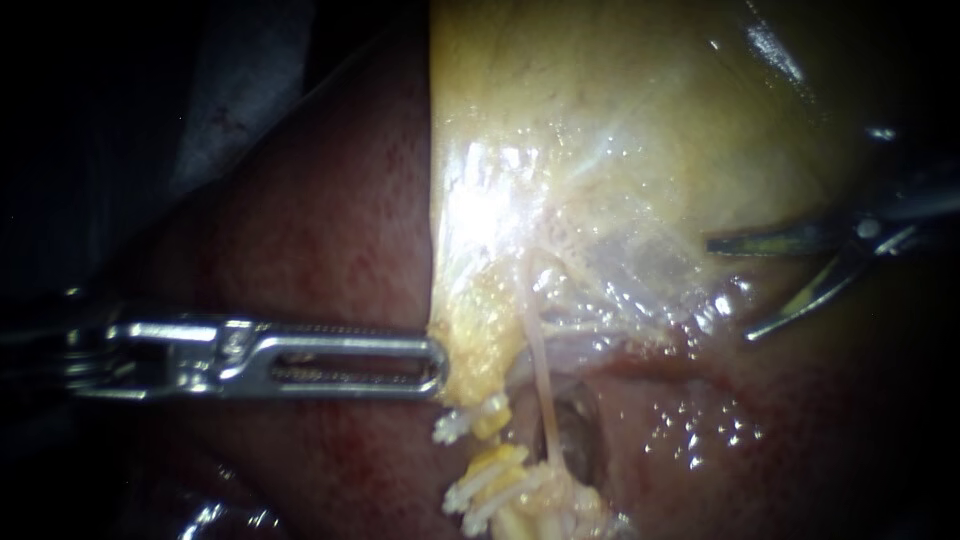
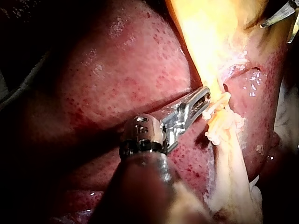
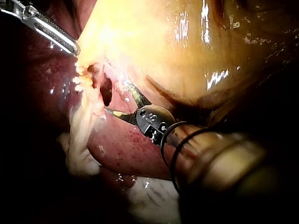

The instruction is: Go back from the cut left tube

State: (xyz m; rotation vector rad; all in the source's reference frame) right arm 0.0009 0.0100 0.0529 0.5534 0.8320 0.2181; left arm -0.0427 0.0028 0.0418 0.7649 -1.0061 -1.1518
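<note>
My left instrument [image 1: 432,362] comes in from the left, its slotted jaws shut on the lower edge of the yellow gallbladder [image 1: 600,120]. Just below its tip, white clips [image 1: 455,428] sit on a short yellow stump, with more clips [image 1: 480,495] on the stump beneath and a gap between the two. A thin pale tube [image 1: 540,370] runs down beside them, uncut. My right instrument [image 1: 729,290] is off to the right with its two thin blades open, away from the clips and holding nothing. The right wrist view shows its blades [image 3: 117,99] apart beside a dark hole in the tissue.
Dark red liver [image 1: 330,220] lies under and around the gallbladder. A dark hollow [image 1: 580,430] opens right of the pale tube. Wet membrane [image 1: 640,270] stretches between the tube and my right instrument. White gauze [image 3: 149,196] lies under the liver edge.
</note>
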